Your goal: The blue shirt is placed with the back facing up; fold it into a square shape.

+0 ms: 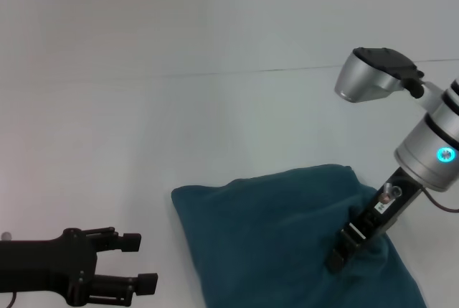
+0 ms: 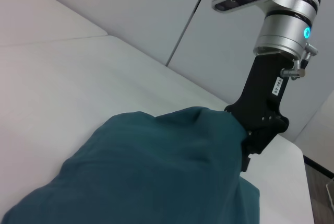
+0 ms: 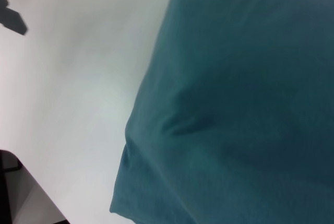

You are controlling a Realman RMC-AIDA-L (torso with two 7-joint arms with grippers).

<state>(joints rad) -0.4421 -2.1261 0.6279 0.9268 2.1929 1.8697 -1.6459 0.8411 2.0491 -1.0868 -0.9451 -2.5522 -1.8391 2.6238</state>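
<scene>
Blue shirt (image 1: 287,243), already a folded bundle on the white table (image 1: 215,107); right gripper (image 1: 343,253) at a raised part of it, finger state indiscernible; left gripper (image 1: 136,261) open, idle beside; likely final squaring; next, release cleanly.

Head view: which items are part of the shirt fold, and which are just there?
Job:
- blue shirt, bunched on the table
- right gripper, at a raised part of the shirt, finger state indiscernible
- left gripper, open, off the shirt over the table

Just there:
- white table
- nothing else visible
</scene>
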